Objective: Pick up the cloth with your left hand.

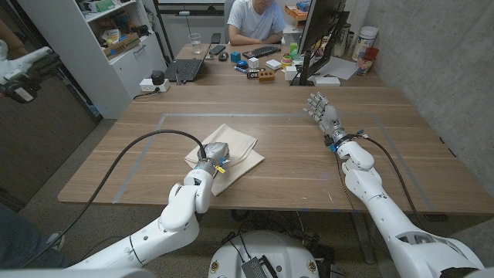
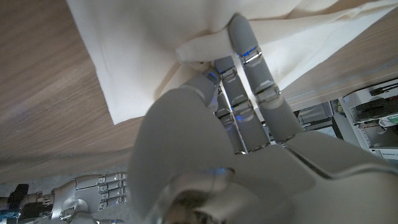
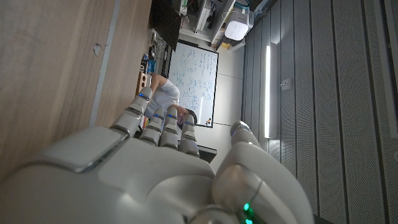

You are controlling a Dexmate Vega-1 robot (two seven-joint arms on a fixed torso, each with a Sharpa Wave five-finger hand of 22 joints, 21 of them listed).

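Note:
A cream cloth (image 1: 235, 147) lies folded on the wooden table (image 1: 270, 108), near its front edge and left of the middle. My left hand (image 1: 214, 155) sits on the cloth's near part. In the left wrist view its fingers (image 2: 249, 59) curl down into the cloth (image 2: 137, 56) and a raised fold is pinched between them and the thumb. The rest of the cloth stays on the table. My right hand (image 1: 323, 113) is held above the table at the right, fingers apart and holding nothing, well away from the cloth. It also appears in the left wrist view as the right hand (image 2: 93, 190).
Grey tape lines mark a rectangle on the table. At the far end are a laptop (image 1: 185, 69), a power strip (image 1: 154, 83), small blocks (image 1: 262, 75), a monitor (image 1: 320, 31) and a seated person (image 1: 255, 19). A shelf (image 1: 116, 38) stands at the back left.

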